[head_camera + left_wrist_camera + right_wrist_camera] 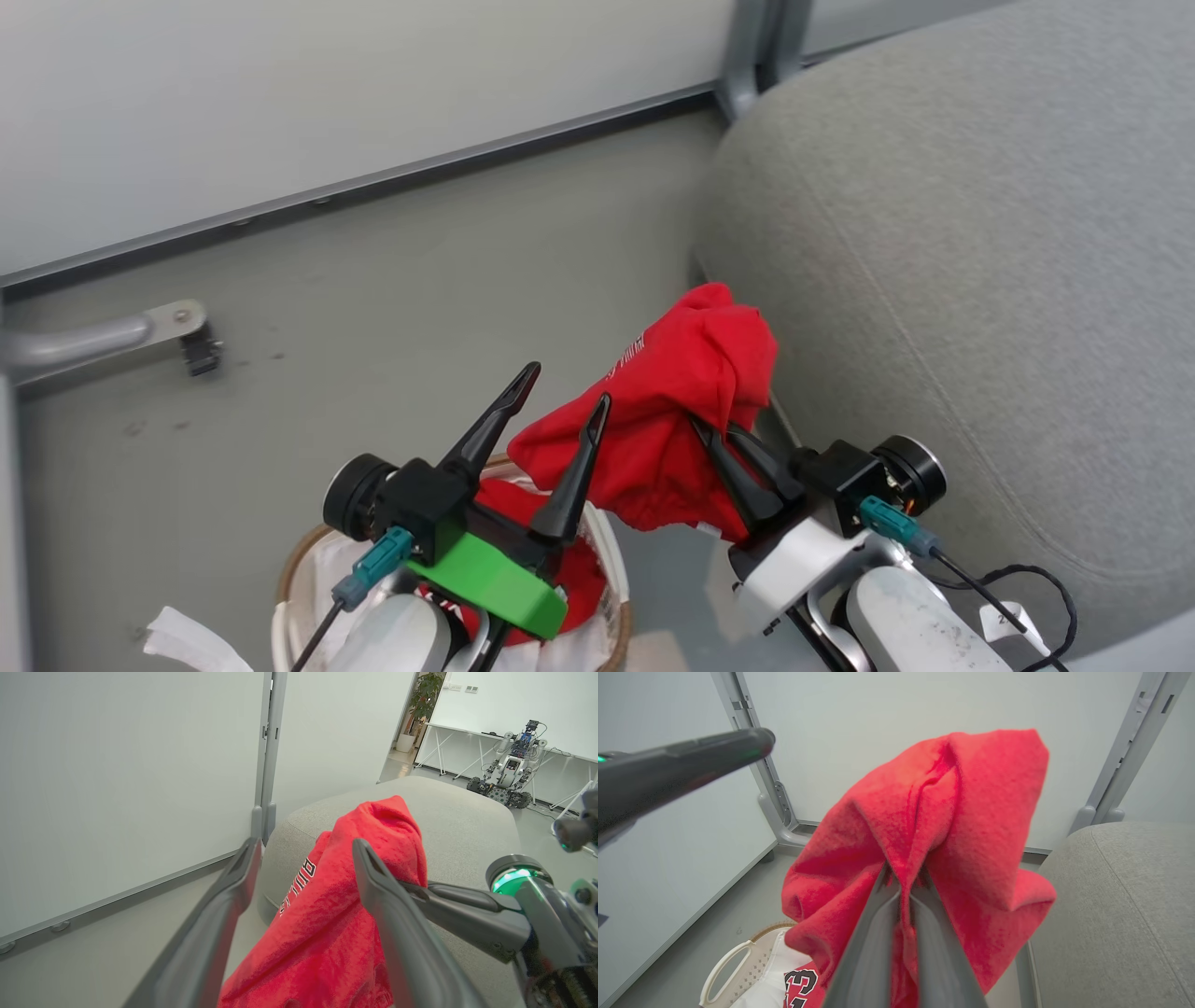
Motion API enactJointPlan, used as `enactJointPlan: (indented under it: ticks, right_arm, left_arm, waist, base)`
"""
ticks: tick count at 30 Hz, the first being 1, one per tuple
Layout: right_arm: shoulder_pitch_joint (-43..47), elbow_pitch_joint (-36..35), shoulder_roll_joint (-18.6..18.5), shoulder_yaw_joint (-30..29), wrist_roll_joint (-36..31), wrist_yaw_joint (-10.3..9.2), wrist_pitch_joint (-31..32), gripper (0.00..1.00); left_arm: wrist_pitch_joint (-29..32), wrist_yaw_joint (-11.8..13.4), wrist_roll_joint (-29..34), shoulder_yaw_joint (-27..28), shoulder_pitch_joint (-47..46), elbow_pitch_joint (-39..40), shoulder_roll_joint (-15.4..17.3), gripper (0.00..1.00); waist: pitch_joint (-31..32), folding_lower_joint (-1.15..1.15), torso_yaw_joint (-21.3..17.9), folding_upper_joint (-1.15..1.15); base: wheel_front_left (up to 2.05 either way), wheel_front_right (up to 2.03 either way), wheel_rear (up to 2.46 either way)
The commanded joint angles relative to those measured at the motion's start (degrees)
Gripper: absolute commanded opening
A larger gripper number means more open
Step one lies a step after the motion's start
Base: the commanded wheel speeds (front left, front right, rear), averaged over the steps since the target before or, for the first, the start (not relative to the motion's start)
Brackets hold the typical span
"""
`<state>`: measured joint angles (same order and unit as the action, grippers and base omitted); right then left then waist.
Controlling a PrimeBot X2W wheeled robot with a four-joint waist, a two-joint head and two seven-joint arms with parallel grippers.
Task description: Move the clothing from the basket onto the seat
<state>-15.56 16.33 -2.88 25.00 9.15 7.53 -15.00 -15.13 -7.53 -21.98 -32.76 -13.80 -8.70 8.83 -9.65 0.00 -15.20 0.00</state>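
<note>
One red garment (681, 401) hangs pinched in right claw (715, 427); left claw (569, 385) gapes wide.

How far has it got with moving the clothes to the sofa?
Done: no clothing visibly lies on the seat yet. In hand: the right gripper is shut on one red garment, held up between the basket and the seat; the left gripper is open. Left: place it, then fetch the other red garment in the basket.

White block lettering (299, 884) runs along the held garment (336, 924), between the left claw's (306, 847) fingers; it looks like "BUL", the rest folded away. Below-left of the right claw (906, 872), the basket garment (805, 970) shows a black-and-white "3" (803, 985) after a cut-off digit.
</note>
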Motion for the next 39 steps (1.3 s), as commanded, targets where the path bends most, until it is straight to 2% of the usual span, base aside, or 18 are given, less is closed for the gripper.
enactJointPlan:
  ticks: [1,9,16,22,30,39]
  right_arm:
    - [0.6,-0.6,0.0,-0.2,0.5,-0.08,-0.3,0.0]
    - [2.0,-1.6,-0.1,-2.8,0.1,-0.08,-0.3,0.0]
    - [1.1,-2.6,0.0,-7.9,0.0,-0.08,-0.3,0.0]
    - [-2.7,-3.5,-0.1,-14.3,-2.2,-0.08,-0.3,0.0]
    - [-13.0,-1.7,-0.3,-24.8,-8.8,-0.08,-0.3,0.0]
    - [-27.1,4.2,-5.0,-34.7,-12.8,-0.08,-0.3,0.0]
  left_arm:
    - [0.0,0.1,0.1,0.1,-0.6,-0.1,0.7,1.0]
    - [0.0,0.1,0.3,-0.5,0.0,-0.1,1.9,1.0]
    - [0.0,0.1,0.5,-1.8,-1.2,0.1,2.9,1.0]
    - [0.0,0.1,0.0,-3.2,-2.1,0.4,4.6,1.0]
    - [0.0,0.1,-0.2,-5.3,-5.8,1.8,7.6,1.0]
    - [0.0,0.1,-0.2,-7.4,-10.7,4.2,11.2,1.0]
  waist:
    - [-2.8,0.0,-7.2,0.0]
    - [-3.8,0.0,-12.3,0.0]
    - [-6.3,0.0,-13.6,0.0]
    - [-9.8,0.0,-12.8,0.0]
    - [-16.5,0.0,-9.8,0.0]
    - [-24.7,0.0,-6.0,0.0]
  base:
    - [0.0,0.0,0.0]
    - [0.0,0.0,0.0]
    - [0.0,0.0,0.0]
    - [0.0,0.0,0.0]
    - [0.0,0.0,0.0]
    - [0.0,0.0,0.0]
